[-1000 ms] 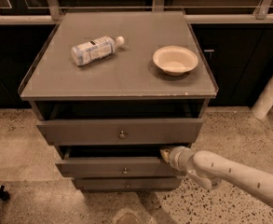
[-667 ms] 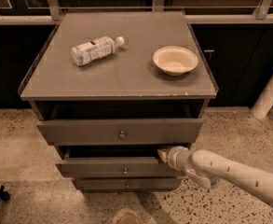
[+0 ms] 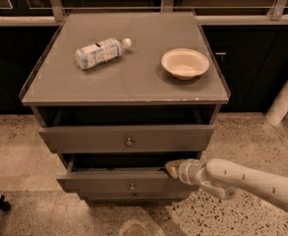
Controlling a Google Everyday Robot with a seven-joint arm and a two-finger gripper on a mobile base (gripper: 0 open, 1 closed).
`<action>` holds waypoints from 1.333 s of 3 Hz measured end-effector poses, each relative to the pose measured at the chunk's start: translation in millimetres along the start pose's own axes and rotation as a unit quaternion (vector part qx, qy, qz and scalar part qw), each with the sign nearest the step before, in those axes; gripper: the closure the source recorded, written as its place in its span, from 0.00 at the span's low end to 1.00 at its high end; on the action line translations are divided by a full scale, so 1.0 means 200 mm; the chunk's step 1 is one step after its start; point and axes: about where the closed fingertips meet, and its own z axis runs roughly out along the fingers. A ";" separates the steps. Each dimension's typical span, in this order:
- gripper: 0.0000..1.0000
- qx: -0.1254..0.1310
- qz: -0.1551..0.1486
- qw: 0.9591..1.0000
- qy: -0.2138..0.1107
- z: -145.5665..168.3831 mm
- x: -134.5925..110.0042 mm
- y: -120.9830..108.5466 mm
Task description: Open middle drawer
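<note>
The middle drawer is the second of three grey-brown drawers under the cabinet top. It stands pulled out further than the top drawer, with a dark gap above its front. Its small round knob is at the front's centre. My gripper comes in from the right on a white arm and sits at the upper right edge of the middle drawer's front. The top drawer above is also pulled out a little. The lowest drawer shows only as a thin strip.
On the cabinet top lie a plastic bottle on its side and a cream bowl. A white post stands at the right. Dark cabinets stand behind. The floor is speckled terrazzo.
My gripper has moved a little toward the camera with the top edge of the middle drawer's front. The drawer looks a little further out than before.
</note>
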 end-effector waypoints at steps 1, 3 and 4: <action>1.00 -0.030 -0.008 1.000 -0.001 -0.06 0.05 0.05; 1.00 -0.089 -0.025 0.996 -0.014 -0.21 0.17 0.10; 1.00 -0.115 -0.031 0.993 -0.018 -0.23 0.21 0.12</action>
